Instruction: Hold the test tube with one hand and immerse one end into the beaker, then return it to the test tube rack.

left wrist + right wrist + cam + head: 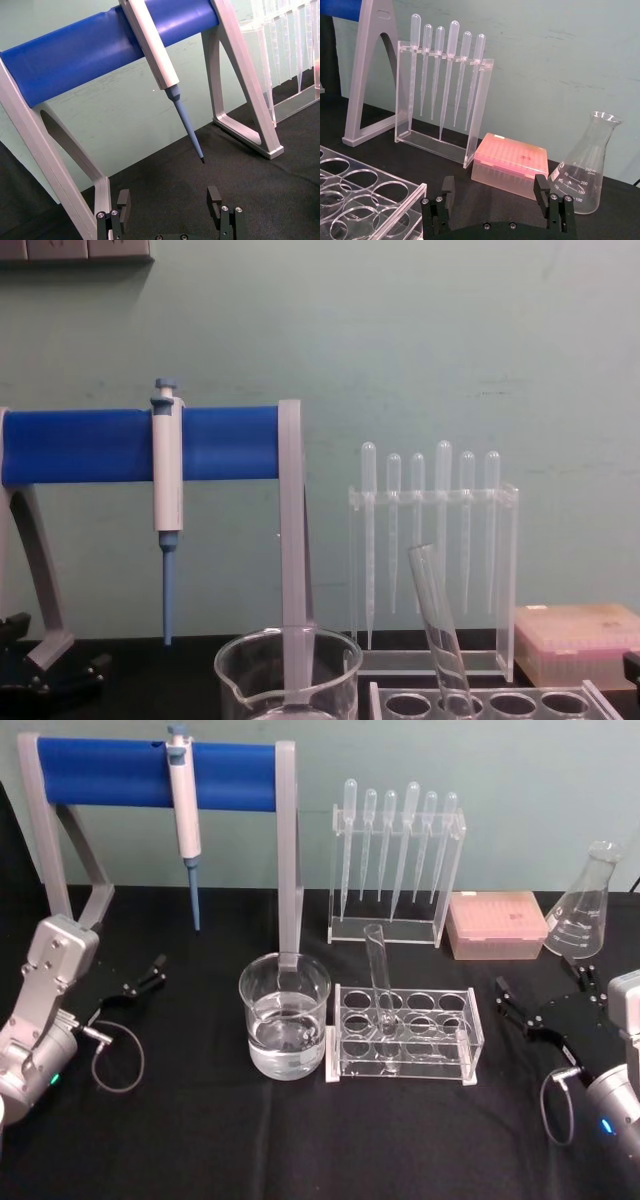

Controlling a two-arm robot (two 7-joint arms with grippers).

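The test tube (pixel 380 975) stands tilted in a middle hole of the clear rack (pixel 405 1060), its flared rim up; from the chest it (pixel 437 630) leans left. Left of the rack sits the beaker (pixel 285 1015), about half full of clear liquid, also low in the chest view (pixel 288 670). My left gripper (pixel 145 975) rests open on the black table at the far left, well clear of the beaker. My right gripper (pixel 503 998) lies open to the right of the rack. Both wrist views show empty, spread fingers (pixel 123 205) (pixel 448 187).
A blue-barred stand (pixel 150 775) holds a pipettor (pixel 183 810) behind the beaker. Several plastic pipettes hang in a clear holder (pixel 395 870) at the back. A pink tip box (pixel 497 925) and a conical flask (pixel 585 905) stand at the back right.
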